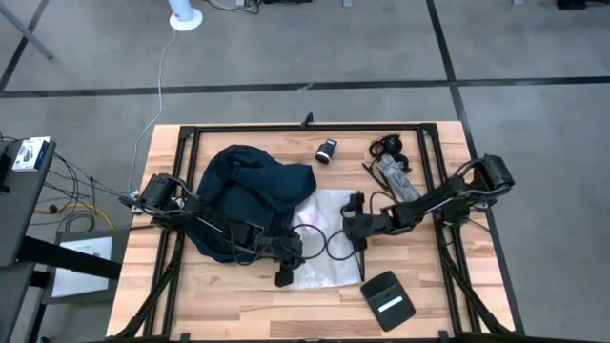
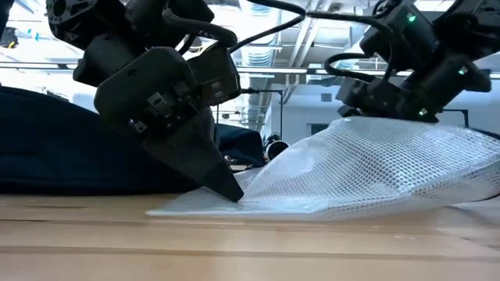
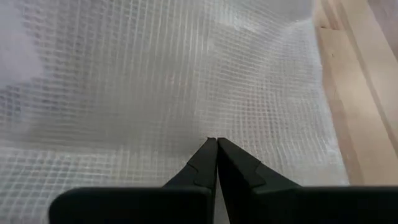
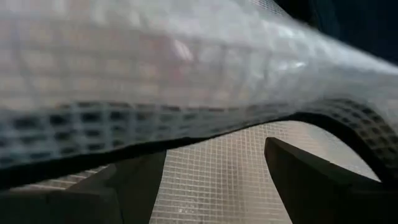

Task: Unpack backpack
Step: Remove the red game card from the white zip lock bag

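Observation:
The dark navy backpack (image 1: pixel 250 193) lies slumped on the table's left half, also seen in the low view (image 2: pixel 70 148). Beside it on the right lies a clear mesh-patterned plastic bag (image 1: pixel 322 240). My left gripper (image 1: pixel 284 276) is shut, its tips down on the bag's near left corner. My right gripper (image 1: pixel 345 229) stands open at the bag's right side, where the bag (image 2: pixel 375 160) bulges up. In the right wrist view its fingers (image 4: pixel 214 180) sit below the bag's dark-trimmed edge (image 4: pixel 186 140). My left gripper presses its shut fingertips (image 3: pixel 215 144) on the bag's mesh surface near the near left corner (image 2: pixel 226 201). It slants down from the backpack's side. That corner lies flat on the table. My right gripper is beneath the bag's raised edge; whether it touches, I cannot tell.
A flat black pouch with a white label (image 1: pixel 388 300) lies near the front edge. A small dark cylinder (image 1: pixel 326 151), black cords (image 1: pixel 389 147) and a clear packet (image 1: pixel 396 177) sit at the far right. A dark frame (image 1: pixel 434 191) runs around the tabletop.

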